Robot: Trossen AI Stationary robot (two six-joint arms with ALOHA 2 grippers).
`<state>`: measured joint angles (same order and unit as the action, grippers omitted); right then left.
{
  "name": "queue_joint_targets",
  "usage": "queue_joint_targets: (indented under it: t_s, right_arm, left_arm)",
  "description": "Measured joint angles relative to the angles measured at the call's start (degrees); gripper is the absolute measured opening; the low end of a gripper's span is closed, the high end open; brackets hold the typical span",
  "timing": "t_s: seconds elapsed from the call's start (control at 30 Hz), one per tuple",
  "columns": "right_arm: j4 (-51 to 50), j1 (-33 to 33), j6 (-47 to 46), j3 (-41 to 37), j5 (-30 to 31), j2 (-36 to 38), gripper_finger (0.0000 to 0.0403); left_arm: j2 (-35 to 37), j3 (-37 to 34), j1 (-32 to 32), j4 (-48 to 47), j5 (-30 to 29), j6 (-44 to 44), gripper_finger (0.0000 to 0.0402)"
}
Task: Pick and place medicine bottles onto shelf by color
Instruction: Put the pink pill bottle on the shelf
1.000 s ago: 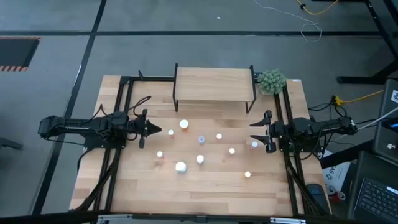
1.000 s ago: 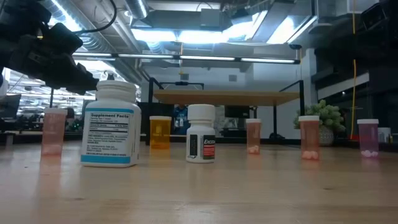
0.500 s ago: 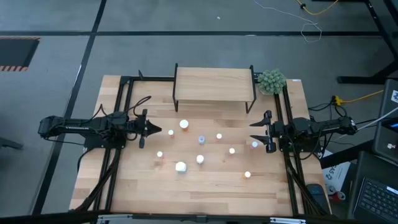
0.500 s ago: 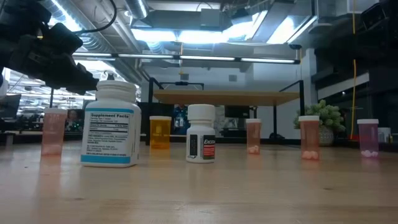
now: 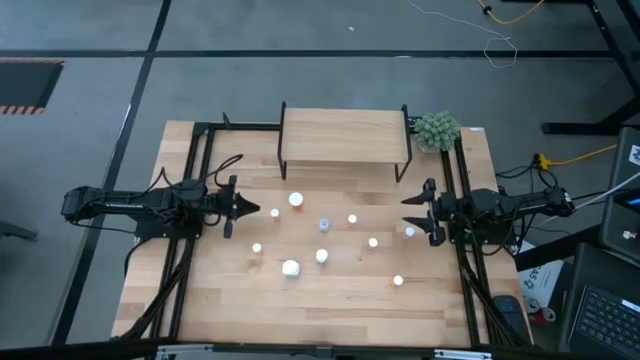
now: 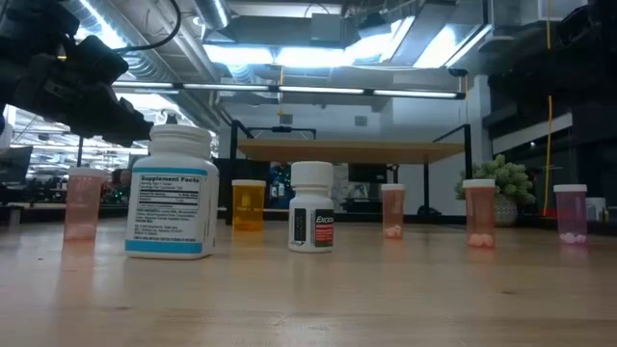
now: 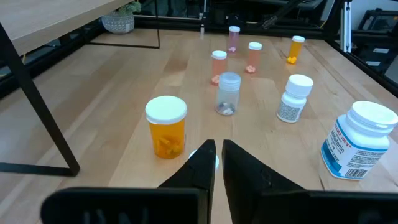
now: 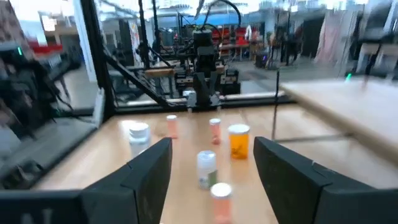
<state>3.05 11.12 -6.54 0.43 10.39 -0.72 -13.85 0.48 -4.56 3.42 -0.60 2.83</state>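
Hiding most of the left arm, the low view shows only a dark bulk at its upper left corner, and from above every bottle shrinks to a pale dot of a cap, body colours unreadable. Nothing has moved since the earlier frames: arms and bottles sit where they were. Largest is the pale plank tabletop [image 5: 330, 300]; at its far edge stands the shelf [image 5: 344, 136], a light-wood board on thin black legs, bare, with a bushy plant [image 5: 437, 130] at its right end. The bottles [image 5: 322, 256] are scattered mid-table, all short cylinders, most with white caps: a big white tub [image 6: 172, 193] with a printed label, a smaller white bottle [image 6: 311, 206], translucent orange [image 7: 166, 127], pink and clear ones. The left gripper [image 5: 250, 210] hovers near the left edge with fingers nearly together, empty; the right gripper [image 5: 407, 213] waits near the right edge, fingers spread wide, empty.
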Motion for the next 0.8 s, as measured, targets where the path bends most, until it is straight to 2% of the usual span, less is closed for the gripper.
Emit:
queue_joint_targets:
  t_s: [0.27,0.37,0.53,0.7,0.8]
  right_arm:
    - [-1.95,0.01,-11.67,0.00,-11.51,-2.05,0.0229]
    - [-1.62,0.01,-13.37,0.00,-9.46,-3.44,0.0229]
    - [1.35,-0.02,-19.23,0.00,-0.79,-5.92,0.0229]
    - [13.35,-0.01,-18.31,0.09,-1.17,-10.46,0.0229]
    - [14.24,0.01,-15.61,3.68,-3.85,-14.37,0.0229]
  left_arm:
    - [-0.01,0.00,0.02,0.00,0.02,0.00,0.0025]
    - [-0.01,0.02,0.02,0.01,-0.26,-1.75,0.0025]
    - [-0.01,0.01,0.01,0.01,-3.59,-13.50,0.0025]
    - [-0.01,0.00,0.01,0.01,-4.48,-15.23,0.0025]
    - [-0.01,0.01,0.01,0.01,-4.48,-14.97,0.0025]
